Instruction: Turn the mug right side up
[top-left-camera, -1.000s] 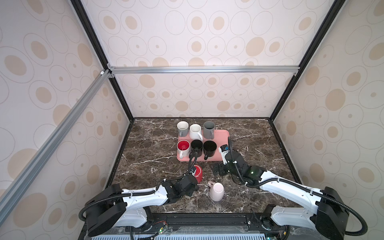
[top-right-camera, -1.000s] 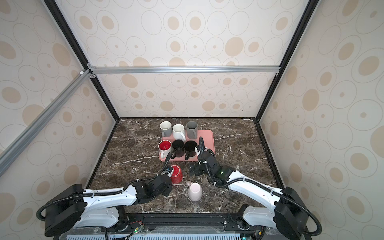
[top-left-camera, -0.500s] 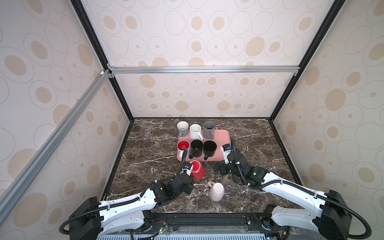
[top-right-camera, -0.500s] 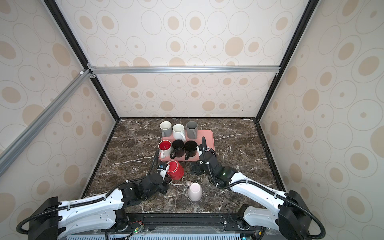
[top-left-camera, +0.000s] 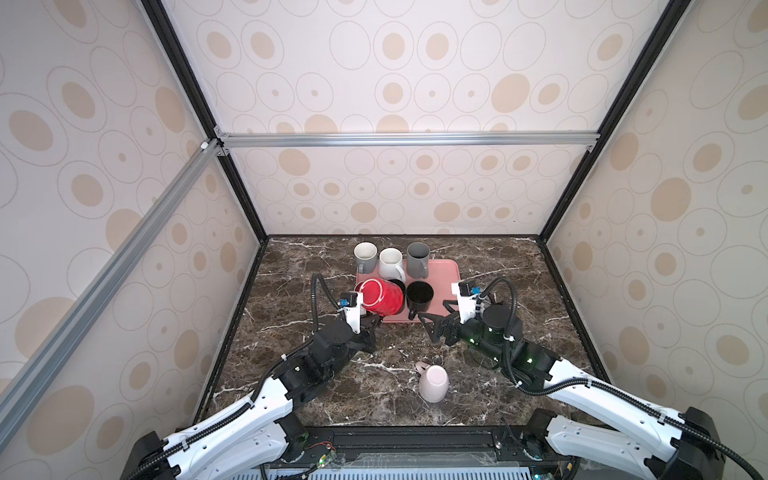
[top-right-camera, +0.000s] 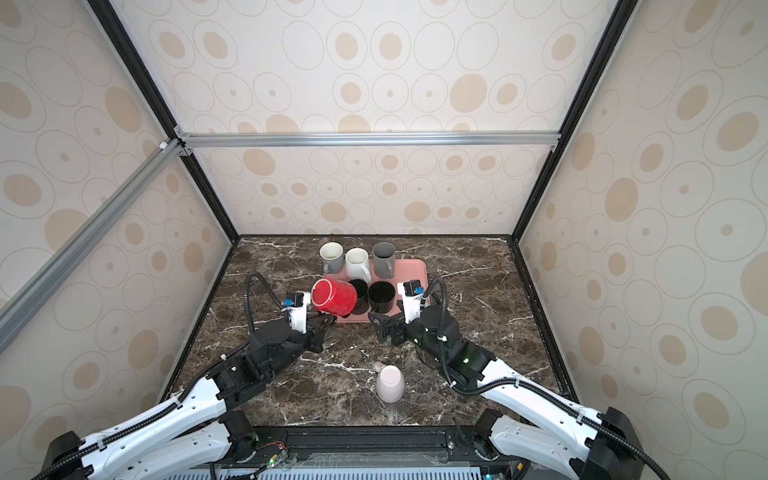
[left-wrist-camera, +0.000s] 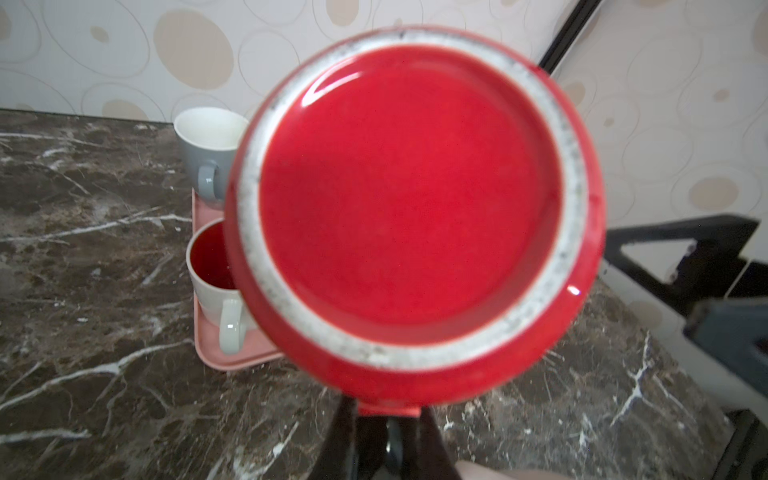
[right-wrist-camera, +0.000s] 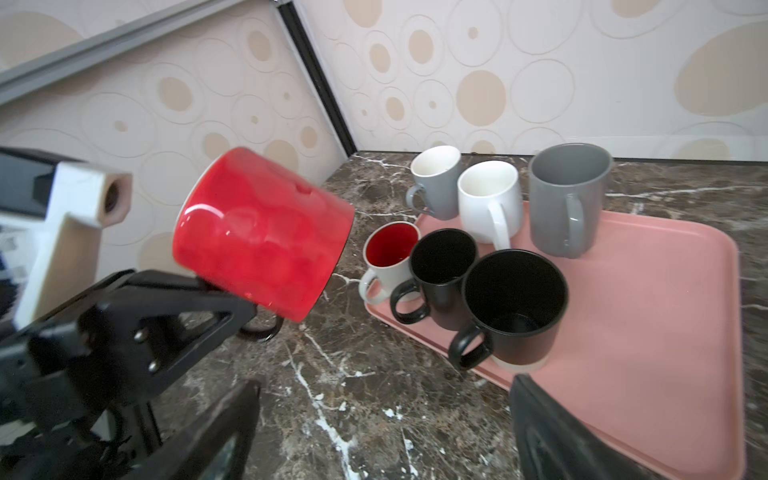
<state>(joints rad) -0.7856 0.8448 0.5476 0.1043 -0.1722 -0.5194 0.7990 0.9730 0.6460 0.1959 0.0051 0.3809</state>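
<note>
Our left gripper was clamped shut on the handle of the red mug. We held the mug clear of the marble, tipped on its side, with its base toward our left wrist camera and its mouth toward the mugs on the pink tray. Our right gripper hung with its jaws apart near the tray's front edge, holding nothing.

We judged the grip to be the weak point. With a pinch on the handle alone, the heavy body could swing or slip as we rolled it upright. The mug also hung close to the white mug with the red inside and the nearer black mug, so a wide turn could have knocked them. A landing on the tray's lip could have left it rocking or toppled. Our free arm sat near enough to be clipped. The pink mug, mouth down, stood well apart.
</note>
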